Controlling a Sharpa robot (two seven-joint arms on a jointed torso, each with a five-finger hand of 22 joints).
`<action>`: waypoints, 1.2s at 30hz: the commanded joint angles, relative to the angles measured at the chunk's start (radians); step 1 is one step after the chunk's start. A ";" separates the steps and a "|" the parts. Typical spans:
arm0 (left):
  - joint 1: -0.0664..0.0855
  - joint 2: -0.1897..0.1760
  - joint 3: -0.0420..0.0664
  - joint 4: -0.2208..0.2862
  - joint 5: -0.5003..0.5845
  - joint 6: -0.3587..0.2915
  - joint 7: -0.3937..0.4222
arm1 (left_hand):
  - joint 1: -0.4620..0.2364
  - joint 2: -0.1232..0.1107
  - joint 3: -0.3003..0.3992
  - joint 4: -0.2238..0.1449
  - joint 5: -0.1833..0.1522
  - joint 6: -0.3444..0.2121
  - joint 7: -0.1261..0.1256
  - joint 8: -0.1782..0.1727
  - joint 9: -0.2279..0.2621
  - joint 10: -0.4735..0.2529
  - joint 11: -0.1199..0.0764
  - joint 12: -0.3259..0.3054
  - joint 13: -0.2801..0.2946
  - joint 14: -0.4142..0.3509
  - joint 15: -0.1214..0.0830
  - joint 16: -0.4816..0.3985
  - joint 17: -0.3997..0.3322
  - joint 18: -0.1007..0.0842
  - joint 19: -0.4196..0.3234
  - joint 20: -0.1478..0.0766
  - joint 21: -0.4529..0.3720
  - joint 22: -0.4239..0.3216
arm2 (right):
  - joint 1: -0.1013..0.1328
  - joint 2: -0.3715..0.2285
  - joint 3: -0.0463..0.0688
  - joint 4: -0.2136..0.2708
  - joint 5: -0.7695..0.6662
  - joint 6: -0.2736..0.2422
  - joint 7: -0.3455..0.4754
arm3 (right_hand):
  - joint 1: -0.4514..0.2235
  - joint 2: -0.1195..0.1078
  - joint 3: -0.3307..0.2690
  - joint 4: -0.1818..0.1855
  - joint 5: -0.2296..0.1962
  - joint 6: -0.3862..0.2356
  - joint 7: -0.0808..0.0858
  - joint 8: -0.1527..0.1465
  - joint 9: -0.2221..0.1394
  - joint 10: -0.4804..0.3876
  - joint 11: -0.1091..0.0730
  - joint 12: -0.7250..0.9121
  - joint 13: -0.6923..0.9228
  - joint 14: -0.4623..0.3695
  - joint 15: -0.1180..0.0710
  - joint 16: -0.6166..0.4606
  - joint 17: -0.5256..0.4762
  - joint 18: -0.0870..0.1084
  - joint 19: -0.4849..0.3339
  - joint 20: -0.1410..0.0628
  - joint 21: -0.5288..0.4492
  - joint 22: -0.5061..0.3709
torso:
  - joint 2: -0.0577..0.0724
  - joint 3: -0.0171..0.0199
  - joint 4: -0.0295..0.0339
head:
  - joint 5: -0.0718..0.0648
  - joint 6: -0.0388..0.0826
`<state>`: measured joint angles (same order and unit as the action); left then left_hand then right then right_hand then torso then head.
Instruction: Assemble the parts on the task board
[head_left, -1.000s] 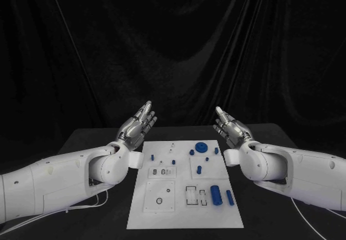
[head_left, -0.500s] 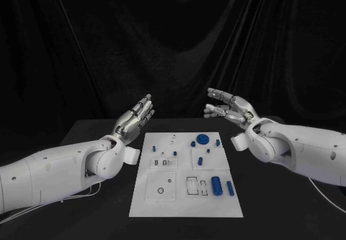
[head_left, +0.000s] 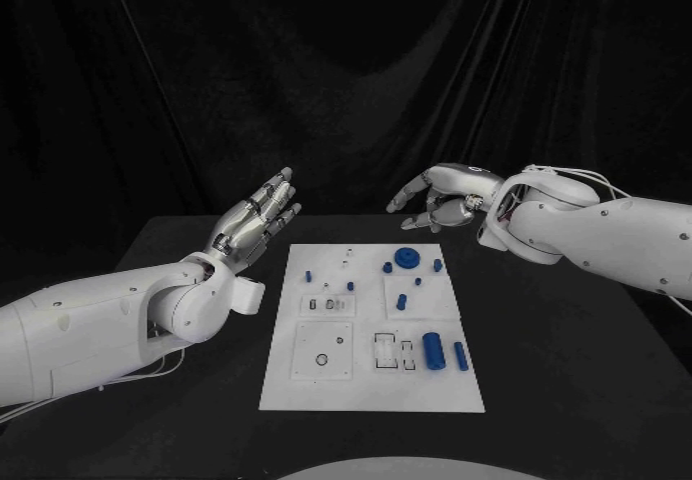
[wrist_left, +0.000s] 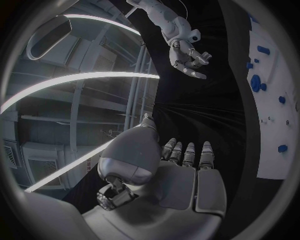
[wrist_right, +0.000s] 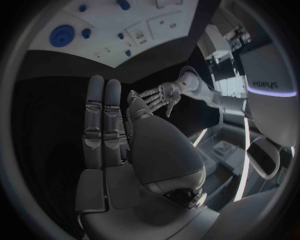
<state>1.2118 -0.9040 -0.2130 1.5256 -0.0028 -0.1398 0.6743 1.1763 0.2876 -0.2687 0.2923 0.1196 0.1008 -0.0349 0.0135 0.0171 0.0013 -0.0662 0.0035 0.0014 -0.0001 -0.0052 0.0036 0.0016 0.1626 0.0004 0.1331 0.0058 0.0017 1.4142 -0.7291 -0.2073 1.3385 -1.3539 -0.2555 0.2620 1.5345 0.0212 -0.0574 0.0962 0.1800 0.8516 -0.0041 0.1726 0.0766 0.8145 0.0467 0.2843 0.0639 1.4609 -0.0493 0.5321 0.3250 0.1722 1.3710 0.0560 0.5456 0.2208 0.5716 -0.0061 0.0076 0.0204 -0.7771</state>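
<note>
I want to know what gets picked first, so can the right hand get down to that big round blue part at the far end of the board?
Probably yes. The right hand hangs empty above the table just beyond the task board, and nothing lies between it and the round blue part. The left hand is off to the other side.

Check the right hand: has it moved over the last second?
Yes. The right hand has turned palm-down and swung inward, above the far edge of the white task board.

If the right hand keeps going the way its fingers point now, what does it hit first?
Probably nothing on the board. The right hand hangs above the table beyond the task board, fingers aimed across toward the left hand. That open hand looks like the first thing in line, though depth is unclear.
</note>
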 joint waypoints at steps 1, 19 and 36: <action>0.011 -0.006 0.001 0.020 -0.011 0.031 0.084 | -0.004 0.001 -0.003 0.000 0.006 0.001 0.011 0.004 0.000 -0.001 0.007 -0.003 -0.001 0.000 0.012 -0.004 -0.002 0.016 0.000 0.013 -0.006 -0.002 | 0.007 0.000 0.000 0.019 -0.398 0.063 -0.166 | -0.021 -0.027 0.032 0.014 -0.009 0.014 -0.010 -0.022 0.001 0.046 -0.010 -0.034 0.000 0.032 -0.018 0.065 0.052 0.007 0.026 -0.012 0.048 0.036 | 0.019 -0.0042 0.0075 | 0.000 -0.002; 0.032 -0.030 0.001 0.070 -0.011 0.058 0.071 | 0.007 0.002 0.004 -0.001 0.040 0.017 0.031 0.007 0.002 -0.001 0.026 -0.003 -0.001 0.000 0.024 -0.004 -0.002 0.016 0.000 0.036 -0.006 -0.002 | 0.001 0.024 0.000 0.000 -0.482 0.075 -0.259 | -0.081 -0.107 0.142 0.034 -0.050 -0.011 0.088 -0.086 -0.002 0.099 0.004 -0.116 0.004 -0.001 -0.010 0.190 0.141 0.009 -0.016 -0.012 0.152 0.142 | 0.098 -0.0190 0.0724 | -0.043 0.049; 0.033 -0.018 0.001 0.056 -0.011 0.083 0.065 | 0.019 0.002 0.014 0.000 0.081 0.030 0.041 0.009 0.004 -0.001 0.035 -0.003 -0.001 0.000 0.030 -0.004 -0.002 0.016 0.000 0.041 -0.006 -0.002 | -0.057 0.049 0.000 -0.050 -0.484 0.052 -0.219 | -0.081 -0.107 0.172 0.022 0.007 0.015 0.111 -0.083 0.002 0.137 0.016 -0.120 0.005 0.003 -0.005 0.263 0.216 0.009 -0.031 -0.009 0.187 0.181 | 0.125 -0.0227 0.0849 | -0.054 0.072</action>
<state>1.2416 -0.9238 -0.2130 1.5801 -0.0107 -0.0770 0.6759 1.1857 0.2886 -0.2614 0.2935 0.1947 0.1288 0.0002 0.0171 0.0201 0.0017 -0.0373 0.0035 0.0009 0.0003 0.0181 0.0036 0.0011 0.1625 0.0006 0.1686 0.0058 0.0017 1.3617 -0.6809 -0.2080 1.2913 -1.8217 -0.1935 0.0424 1.4553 -0.0793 0.1109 0.1185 0.1819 0.8595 0.1088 0.0907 0.0782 0.9429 0.0635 0.1700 0.0676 1.4627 -0.0569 0.7904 0.5402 0.1721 1.3470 0.0448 0.7281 0.4007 0.6922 -0.0279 0.0895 -0.0331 -0.7066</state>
